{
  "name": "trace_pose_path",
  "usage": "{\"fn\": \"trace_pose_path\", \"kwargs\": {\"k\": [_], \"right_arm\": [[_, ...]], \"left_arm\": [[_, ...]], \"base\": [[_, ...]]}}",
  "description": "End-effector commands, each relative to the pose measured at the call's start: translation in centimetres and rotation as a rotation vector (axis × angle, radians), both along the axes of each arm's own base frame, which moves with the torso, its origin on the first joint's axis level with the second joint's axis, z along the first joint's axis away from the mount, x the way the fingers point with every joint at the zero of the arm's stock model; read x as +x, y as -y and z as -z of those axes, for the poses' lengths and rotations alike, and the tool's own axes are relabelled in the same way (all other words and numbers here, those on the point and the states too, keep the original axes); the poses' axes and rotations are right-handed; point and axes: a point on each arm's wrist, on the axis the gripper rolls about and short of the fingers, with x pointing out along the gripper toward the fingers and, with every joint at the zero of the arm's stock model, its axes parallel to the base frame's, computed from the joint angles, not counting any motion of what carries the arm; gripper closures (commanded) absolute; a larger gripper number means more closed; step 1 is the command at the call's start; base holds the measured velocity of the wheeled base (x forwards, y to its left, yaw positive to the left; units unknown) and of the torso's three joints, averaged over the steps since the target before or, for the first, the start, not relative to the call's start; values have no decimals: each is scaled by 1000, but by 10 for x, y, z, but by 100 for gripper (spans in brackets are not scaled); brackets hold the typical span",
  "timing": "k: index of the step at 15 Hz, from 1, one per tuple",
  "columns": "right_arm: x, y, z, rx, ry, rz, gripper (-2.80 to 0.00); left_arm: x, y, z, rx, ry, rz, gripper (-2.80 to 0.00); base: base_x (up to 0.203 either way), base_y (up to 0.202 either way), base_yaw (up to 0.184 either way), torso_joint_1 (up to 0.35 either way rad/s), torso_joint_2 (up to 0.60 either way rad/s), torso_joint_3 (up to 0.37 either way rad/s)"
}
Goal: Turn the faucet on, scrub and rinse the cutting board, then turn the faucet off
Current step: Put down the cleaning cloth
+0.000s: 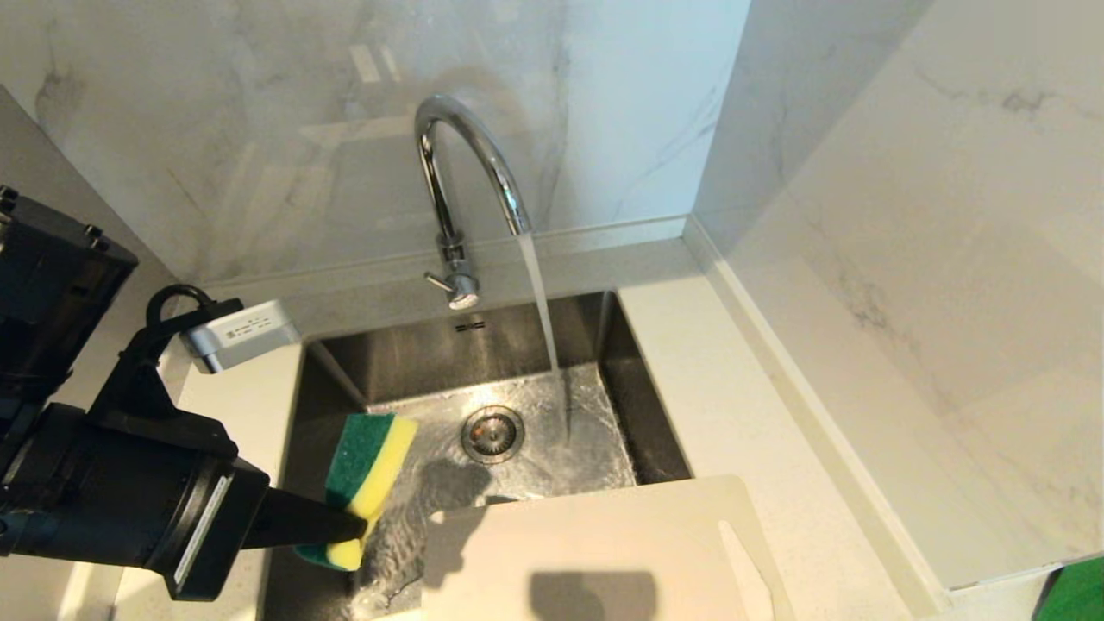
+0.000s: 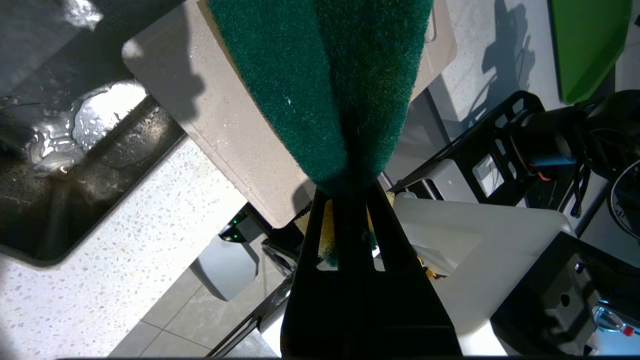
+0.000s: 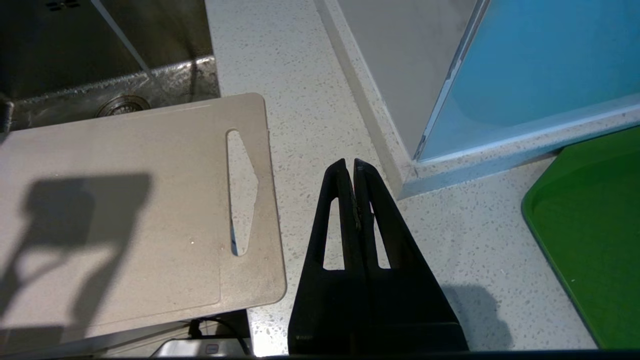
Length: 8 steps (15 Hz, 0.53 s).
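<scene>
From the head camera, the faucet [image 1: 466, 185] is running, its stream falling into the sink [image 1: 483, 362] beyond and to the right of the left end effector [image 1: 349, 526], which is clenched on the green-and-yellow sponge [image 1: 366, 479] over the sink's left part. The cutting board [image 1: 595, 552] lies just to the right of that end effector, slightly nearer the robot, bridging the sink's front edge and the bench [image 1: 733, 405], its long axis running left to right with the handle slot at the far right end. So the left arm is the nearer one, and I'd judge a short sideways carry to the right brings sponge to board. On to the left wrist camera: the left end effector [image 2: 350, 192] pinches the sponge [image 2: 325, 85] tight, and the cutting board [image 2: 225, 130] sits directly behind the sponge's green face, apart from it as far as I can tell. Now the right wrist camera: the right end effector [image 3: 354, 167] is clenched and empty, above the bench [image 3: 310, 90] just off the slot end of the cutting board [image 3: 130, 210], idle, with a green tray [image 3: 595, 240] on its other side.
</scene>
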Motion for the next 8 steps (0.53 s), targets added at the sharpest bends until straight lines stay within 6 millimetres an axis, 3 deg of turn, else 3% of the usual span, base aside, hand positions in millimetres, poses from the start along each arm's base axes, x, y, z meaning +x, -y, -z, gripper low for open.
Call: {"fn": "trace_pose_path", "kwargs": {"k": [1,8], "right_arm": [[0,0,0,0,-2,1,0],[0,0,0,0,-3,1,0]], "left_arm": [[-2,-2,0,-2,-1,-1,0],[14,10,14,96,12,-77,0]], "base": [[0,0,0,0,0,0],[0,0,0,0,0,0]]}}
